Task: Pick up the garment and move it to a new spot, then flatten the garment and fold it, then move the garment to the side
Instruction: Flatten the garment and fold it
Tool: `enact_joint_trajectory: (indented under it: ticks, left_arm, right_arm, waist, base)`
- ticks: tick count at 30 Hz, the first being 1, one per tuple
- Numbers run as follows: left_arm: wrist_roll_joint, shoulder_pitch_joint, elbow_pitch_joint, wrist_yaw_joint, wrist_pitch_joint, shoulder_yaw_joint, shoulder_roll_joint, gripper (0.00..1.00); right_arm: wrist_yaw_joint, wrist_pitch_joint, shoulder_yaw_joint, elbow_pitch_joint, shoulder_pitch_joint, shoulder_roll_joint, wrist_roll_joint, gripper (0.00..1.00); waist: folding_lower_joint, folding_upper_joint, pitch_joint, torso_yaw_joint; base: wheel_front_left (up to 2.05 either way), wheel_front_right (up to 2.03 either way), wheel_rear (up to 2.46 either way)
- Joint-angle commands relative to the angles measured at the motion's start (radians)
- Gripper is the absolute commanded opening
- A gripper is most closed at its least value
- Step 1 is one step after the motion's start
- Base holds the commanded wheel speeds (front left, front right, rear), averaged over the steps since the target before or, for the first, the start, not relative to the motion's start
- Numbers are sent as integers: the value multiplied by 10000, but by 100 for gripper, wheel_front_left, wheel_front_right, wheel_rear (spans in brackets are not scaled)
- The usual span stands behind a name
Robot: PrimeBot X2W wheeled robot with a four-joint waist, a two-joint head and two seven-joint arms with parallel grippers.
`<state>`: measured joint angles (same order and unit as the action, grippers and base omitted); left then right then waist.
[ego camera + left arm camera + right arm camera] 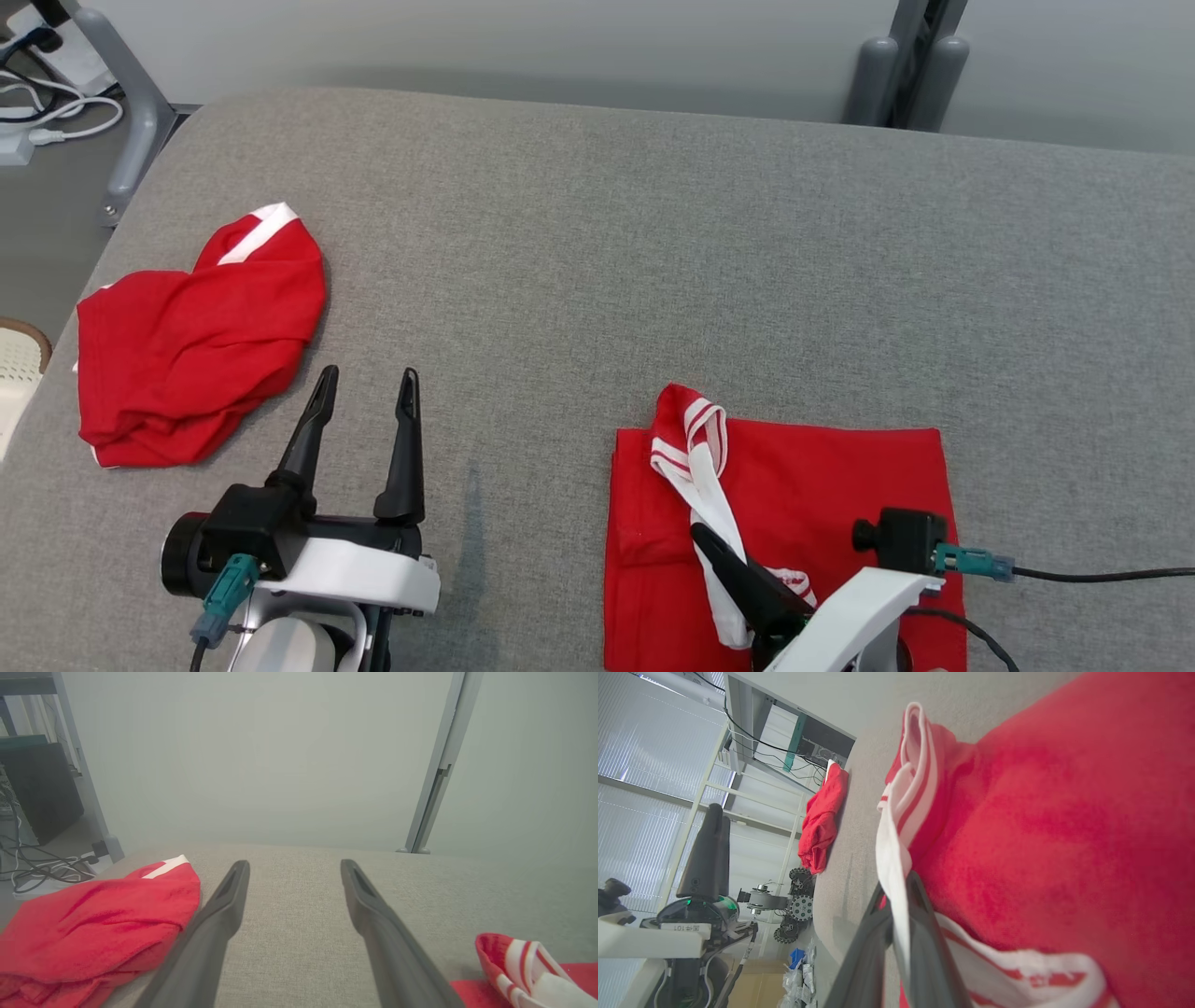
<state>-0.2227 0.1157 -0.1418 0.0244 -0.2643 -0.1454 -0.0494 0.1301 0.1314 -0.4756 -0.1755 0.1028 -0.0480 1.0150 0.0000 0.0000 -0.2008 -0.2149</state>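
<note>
We think we are near the end of the fold. The garment (822,485) lies flat on the grey counter (653,233) as a neat red block, close to our body on the right side. One part is not tidy. A white striped band (709,481) lies loose on top of the red cloth, with a bump at its far end.

Our right hand (707,539) is closed and pinches that white band between its two dark fingers. In the right wrist view the band runs right into the closed fingers, with red cloth beside it. So the garment is just under this hand and touching it.

Our left hand (367,378) is wide open and holds nothing. It hangs over bare counter, well apart from the garment. Near it, on its left, is another red garment (196,345), crumpled in a heap.

Next, we guess, we should lay the band down smooth or tuck it in, then move the whole block to the side. That needs a gentle pull, because a hard tug on the band could drag the fold open. The left hand may need to come over and help.
</note>
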Motion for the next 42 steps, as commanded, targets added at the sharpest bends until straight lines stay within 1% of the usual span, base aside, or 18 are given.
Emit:
enact_joint_trajectory:
  ticks: [1,3,4,5,13,19,24,28,31,32,33,35,39,42]
  left_arm:
    - [-59,187,-14,45,-12,-25,-29,100]
    - [-61,186,-42,51,-10,-72,-35,100]
    - [-63,184,-51,57,-12,-93,-34,100]
    - [-66,182,-63,67,-12,-109,-32,100]
    - [-51,166,-159,104,-10,-190,-32,100]
    - [-15,95,-244,103,-10,-183,-32,100]
    - [85,-70,-278,107,-12,-71,-32,100]
    - [162,-223,-238,126,-10,67,-31,100]
    - [238,-247,-206,53,-12,129,-31,100]
    - [260,-273,-203,48,-10,151,-34,100]
    - [287,-338,-197,53,-12,182,-32,100]
    - [311,-404,-166,38,-12,216,-32,100]
    - [385,-465,-93,-18,-10,240,-32,100]
    - [395,-545,-5,-37,-10,244,-34,100]
  right_arm:
    - [12,-95,-2,-136,165,-57,-13,0]
    - [10,-122,18,-347,211,-58,32,0]
    - [10,-89,-13,-443,237,-57,146,27]
    - [10,56,-70,-527,224,-57,410,100]
    - [12,-149,-514,-310,500,-58,939,100]
    - [12,16,-908,4,613,-67,1188,100]
    - [12,160,-1131,482,714,-62,918,100]
    - [12,345,-897,1167,855,-62,655,100]
    - [10,405,-113,1552,1044,-76,891,100]
    - [10,409,251,1578,1168,-73,735,100]
    - [10,436,921,1684,1447,-68,193,100]
    - [10,315,1662,1855,1656,-70,-363,100]
    - [10,-181,2576,2315,2024,-463,-2185,100]
    - [10,-743,2990,2629,2108,-991,-3575,100]
  waist:
    - [0,0,-24,-45]
    - [0,0,-35,-84]
    - [0,0,-35,-98]
    - [0,0,-30,-110]
    - [0,0,57,-130]
    - [0,0,252,-114]
    - [0,0,494,-42]
    - [0,0,678,105]
    - [0,0,816,235]
    - [0,0,864,279]
    - [0,0,954,361]
    - [0,0,1033,440]
    - [0,0,1191,586]
    - [0,0,1285,677]
  base:
    - [0,0,0]
    - [0,0,0]
    - [0,0,0]
    - [0,0,0]
    - [0,0,0]
    - [0,0,0]
    - [0,0,0]
    - [0,0,0]
    - [0,0,0]
    - [0,0,0]
    - [0,0,0]
    - [0,0,0]
    - [0,0,0]
    - [0,0,0]
